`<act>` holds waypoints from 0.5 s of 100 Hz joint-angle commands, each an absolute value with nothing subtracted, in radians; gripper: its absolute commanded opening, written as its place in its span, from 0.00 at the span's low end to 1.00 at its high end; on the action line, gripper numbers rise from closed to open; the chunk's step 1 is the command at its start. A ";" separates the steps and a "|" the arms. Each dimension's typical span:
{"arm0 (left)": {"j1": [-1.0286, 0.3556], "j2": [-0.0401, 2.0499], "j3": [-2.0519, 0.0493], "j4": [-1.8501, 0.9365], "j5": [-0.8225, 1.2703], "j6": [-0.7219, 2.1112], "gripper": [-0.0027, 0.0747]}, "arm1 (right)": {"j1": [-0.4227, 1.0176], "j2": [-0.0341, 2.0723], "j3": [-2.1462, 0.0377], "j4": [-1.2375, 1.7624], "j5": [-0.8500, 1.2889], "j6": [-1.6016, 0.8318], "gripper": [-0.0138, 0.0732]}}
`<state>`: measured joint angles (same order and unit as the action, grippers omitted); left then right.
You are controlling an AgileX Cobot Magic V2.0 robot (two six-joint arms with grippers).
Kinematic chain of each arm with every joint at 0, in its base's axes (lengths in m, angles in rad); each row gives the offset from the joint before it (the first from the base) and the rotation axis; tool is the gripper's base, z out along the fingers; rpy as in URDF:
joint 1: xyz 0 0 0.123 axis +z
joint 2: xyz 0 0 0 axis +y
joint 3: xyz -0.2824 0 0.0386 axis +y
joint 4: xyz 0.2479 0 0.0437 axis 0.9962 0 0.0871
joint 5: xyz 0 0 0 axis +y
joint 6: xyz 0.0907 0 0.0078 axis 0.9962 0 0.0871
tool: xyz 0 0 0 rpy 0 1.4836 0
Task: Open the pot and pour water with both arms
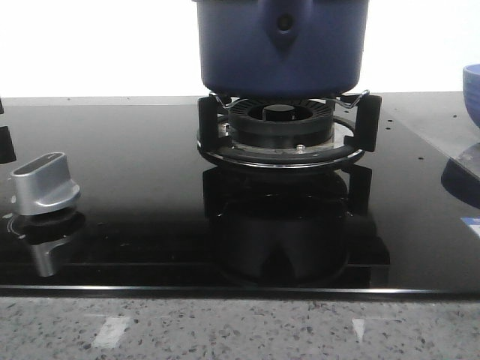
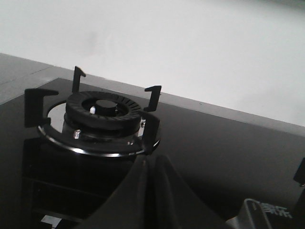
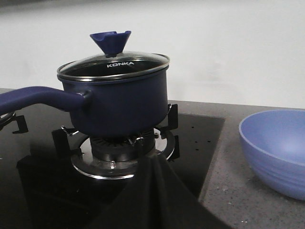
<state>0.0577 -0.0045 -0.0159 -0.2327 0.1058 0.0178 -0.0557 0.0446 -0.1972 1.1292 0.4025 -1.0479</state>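
Observation:
The dark blue pot stands on a gas burner at the back middle, its pointed handle bracket with a round hole facing the camera. In the right wrist view the pot carries a glass lid with a blue knob, and its long handle sticks out sideways. My right gripper is shut and empty, in front of the pot's burner and short of it. My left gripper is shut and empty, close to a second, bare burner. Neither gripper shows in the front view.
A light blue bowl sits on the grey counter beside the black glass hob; its edge shows in the front view. A silver control knob stands on the hob's front left. The hob's front edge meets speckled stone counter.

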 commanded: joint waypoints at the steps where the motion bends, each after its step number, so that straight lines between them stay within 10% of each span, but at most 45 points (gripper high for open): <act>1: 0.033 -0.032 0.005 -0.170 -0.036 -0.035 0.01 | -0.054 0.055 -0.223 1.160 0.371 -1.061 0.08; 50: -0.021 -0.032 0.035 -0.114 -0.011 -0.035 0.01 | -0.054 0.055 -0.223 1.160 0.371 -1.061 0.08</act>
<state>-0.0241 -0.0045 0.0018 -0.0978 0.0411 -0.0237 -0.0557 0.0446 -0.1972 1.1299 0.4041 -1.0479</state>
